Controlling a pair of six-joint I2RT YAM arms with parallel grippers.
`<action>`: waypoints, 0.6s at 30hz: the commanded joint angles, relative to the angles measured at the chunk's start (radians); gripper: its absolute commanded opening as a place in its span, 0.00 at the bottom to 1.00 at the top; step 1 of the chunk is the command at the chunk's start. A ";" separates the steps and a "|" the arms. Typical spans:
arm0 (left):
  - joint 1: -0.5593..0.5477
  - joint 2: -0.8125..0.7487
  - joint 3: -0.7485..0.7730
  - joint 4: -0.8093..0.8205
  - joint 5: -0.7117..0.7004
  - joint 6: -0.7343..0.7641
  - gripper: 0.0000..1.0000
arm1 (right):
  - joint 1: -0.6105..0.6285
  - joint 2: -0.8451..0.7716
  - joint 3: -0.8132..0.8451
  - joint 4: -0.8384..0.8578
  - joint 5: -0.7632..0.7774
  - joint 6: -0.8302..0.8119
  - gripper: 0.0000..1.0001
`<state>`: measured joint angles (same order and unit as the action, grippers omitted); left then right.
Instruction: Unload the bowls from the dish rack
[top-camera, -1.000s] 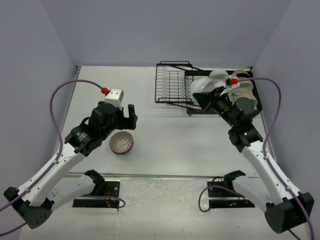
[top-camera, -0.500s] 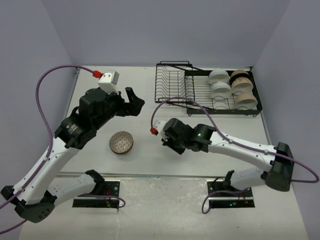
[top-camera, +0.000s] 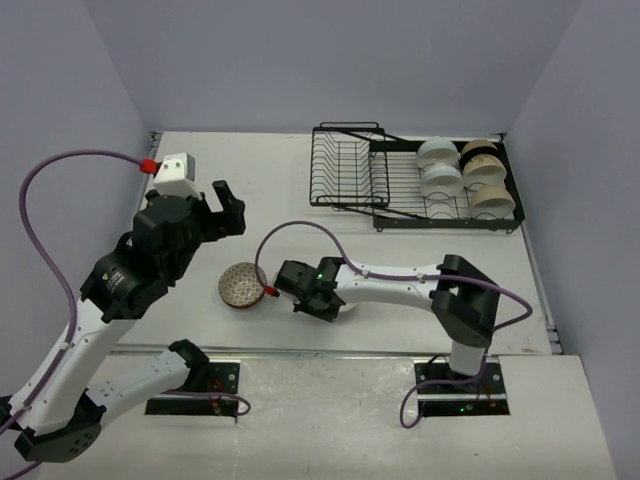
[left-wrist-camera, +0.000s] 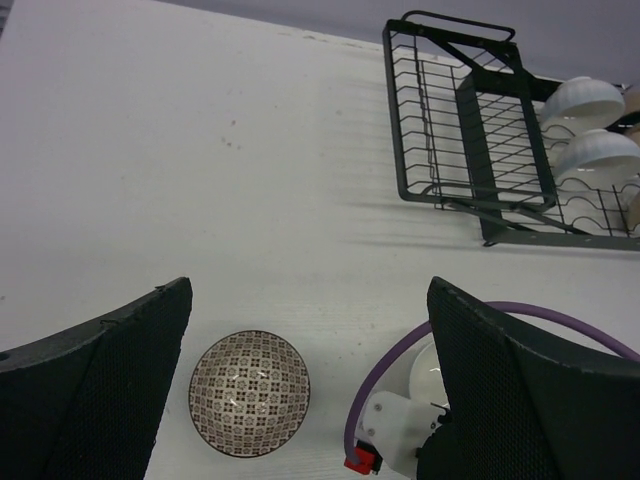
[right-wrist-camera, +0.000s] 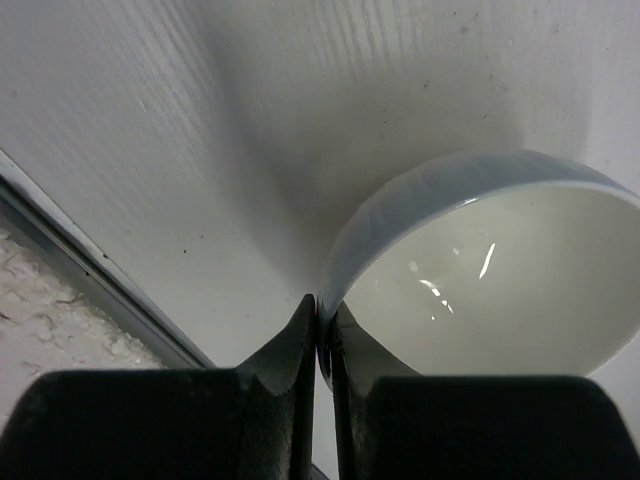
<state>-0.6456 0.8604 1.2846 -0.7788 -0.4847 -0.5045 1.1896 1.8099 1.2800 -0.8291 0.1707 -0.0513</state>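
Observation:
A reddish-brown patterned bowl (top-camera: 243, 286) lies on the table, also in the left wrist view (left-wrist-camera: 249, 393). My right gripper (top-camera: 323, 302) is shut on the rim of a plain white bowl (right-wrist-camera: 480, 290), low at the table just right of the patterned bowl. The white bowl also shows partly in the left wrist view (left-wrist-camera: 428, 372). My left gripper (top-camera: 230, 204) is open and empty, above and behind the patterned bowl. The black wire dish rack (top-camera: 347, 165) stands at the back right. Its wide section holds two white bowls (top-camera: 438, 154) and three beige bowls (top-camera: 484, 172).
The right arm's purple cable (top-camera: 300, 228) loops over the table between the rack and the bowls. The table's front edge, a metal strip (top-camera: 330, 351), runs just in front of the right gripper. Grey walls close the left, back and right sides.
My right arm has carried the white bowl from the rack down to the near table beside the patterned bowl. My left gripper has drawn back to the left.

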 joint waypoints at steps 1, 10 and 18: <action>0.008 -0.018 -0.010 -0.036 -0.098 0.015 1.00 | 0.005 0.022 0.071 0.016 0.041 0.010 0.00; 0.006 -0.029 -0.097 -0.024 -0.123 0.035 1.00 | 0.030 -0.063 0.065 0.022 0.029 0.041 0.47; 0.007 -0.020 -0.189 0.042 -0.152 0.052 1.00 | -0.031 -0.408 -0.040 0.092 0.066 0.044 0.74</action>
<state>-0.6453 0.8459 1.1252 -0.7902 -0.5888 -0.4755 1.2018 1.5894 1.2789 -0.7975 0.2031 -0.0154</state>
